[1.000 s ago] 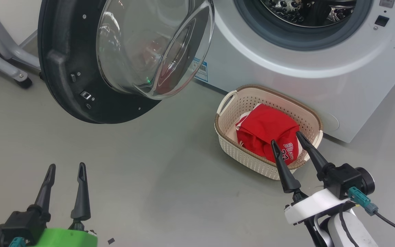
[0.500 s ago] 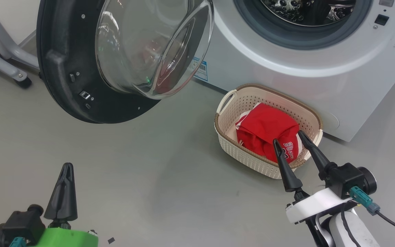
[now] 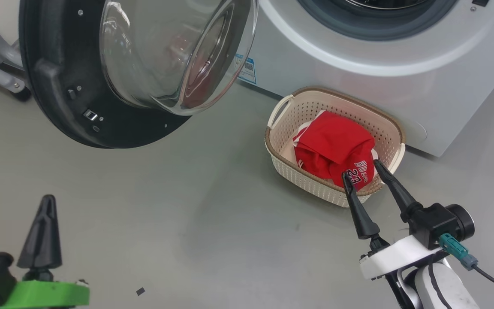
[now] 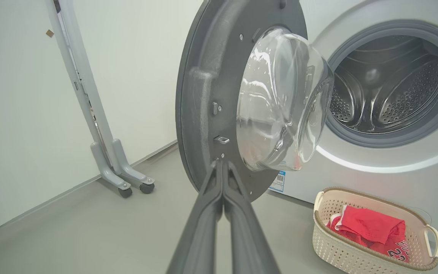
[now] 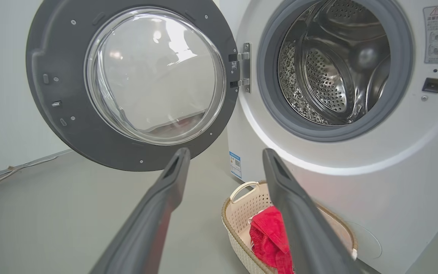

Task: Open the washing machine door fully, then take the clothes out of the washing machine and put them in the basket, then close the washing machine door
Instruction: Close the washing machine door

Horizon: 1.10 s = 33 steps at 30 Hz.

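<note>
One washing machine door [image 3: 144, 64], swung wide to the left of the one washing machine [image 3: 358, 86]; keeps the mouth free for reaching in. Drum [image 5: 325, 76] bare steel as far as visible; looks emptied. One basket [image 3: 307, 186] on the floor [image 3: 187, 214] below the mouth, close to the machine's front, contact unclear; makes for a short carry. Clothes [image 3: 332, 146] bunched inside it as one red bundle, garments not countable. Two hands. Right hand [image 3: 360, 168] over the basket's near rim, fingers spread, gripping nothing. Left hand [image 3: 49, 199] low at the left, fingers pressed together, nothing between them, aimed at the door's lower rim; probably readying a closing push.
</note>
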{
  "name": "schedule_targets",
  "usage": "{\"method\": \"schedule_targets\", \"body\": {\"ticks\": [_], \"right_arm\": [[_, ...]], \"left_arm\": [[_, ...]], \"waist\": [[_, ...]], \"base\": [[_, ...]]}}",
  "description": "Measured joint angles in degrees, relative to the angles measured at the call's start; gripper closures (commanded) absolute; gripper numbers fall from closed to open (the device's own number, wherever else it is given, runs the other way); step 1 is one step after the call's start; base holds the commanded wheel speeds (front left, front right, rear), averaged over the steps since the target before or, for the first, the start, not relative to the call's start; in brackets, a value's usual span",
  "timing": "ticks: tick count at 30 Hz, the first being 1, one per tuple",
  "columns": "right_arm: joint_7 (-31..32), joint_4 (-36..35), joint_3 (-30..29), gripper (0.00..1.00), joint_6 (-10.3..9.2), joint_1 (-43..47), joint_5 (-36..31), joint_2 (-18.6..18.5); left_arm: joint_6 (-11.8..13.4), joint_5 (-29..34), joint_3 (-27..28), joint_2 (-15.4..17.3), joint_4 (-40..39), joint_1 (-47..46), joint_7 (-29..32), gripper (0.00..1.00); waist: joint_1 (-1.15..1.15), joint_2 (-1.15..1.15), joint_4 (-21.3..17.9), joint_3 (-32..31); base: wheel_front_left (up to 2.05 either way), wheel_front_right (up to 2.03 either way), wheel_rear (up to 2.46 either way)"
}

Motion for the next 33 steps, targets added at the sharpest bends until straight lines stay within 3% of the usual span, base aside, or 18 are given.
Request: {"method": "schedule_targets", "body": {"ticks": [12,20,29,33], "right_arm": [[0.00,-0.52,0.86,0.00,0.03,-1.59,-2.11,-3.54],[0.00,-1.45,0.38,0.00,0.03,-3.83,-2.49,-5.11],[0.00,-2.22,0.36,0.00,0.04,-5.32,-2.49,-5.99],[0.00,-2.24,0.52,0.00,0.04,-6.20,-2.56,-6.62]], "left_arm": [[-0.01,-5.48,11.52,9.35,-3.21,-9.23,-0.23,1.00],[-0.08,-16.27,17.83,14.12,-0.18,-16.08,5.16,1.00],[0.02,-37.89,25.97,13.58,9.40,-26.87,15.37,1.00],[2.38,-44.48,29.16,13.40,13.94,-31.45,20.07,1.00]], "waist": [[0.00,0.00,-3.82,5.67],[0.00,0.00,-6.98,8.75],[0.00,0.00,-9.44,12.15],[0.00,0.00,-10.34,13.42]], "base": [[0.00,0.00,0.00],[0.00,0.00,0.00],[0.00,0.00,0.00],[0.00,0.00,0.00]]}}
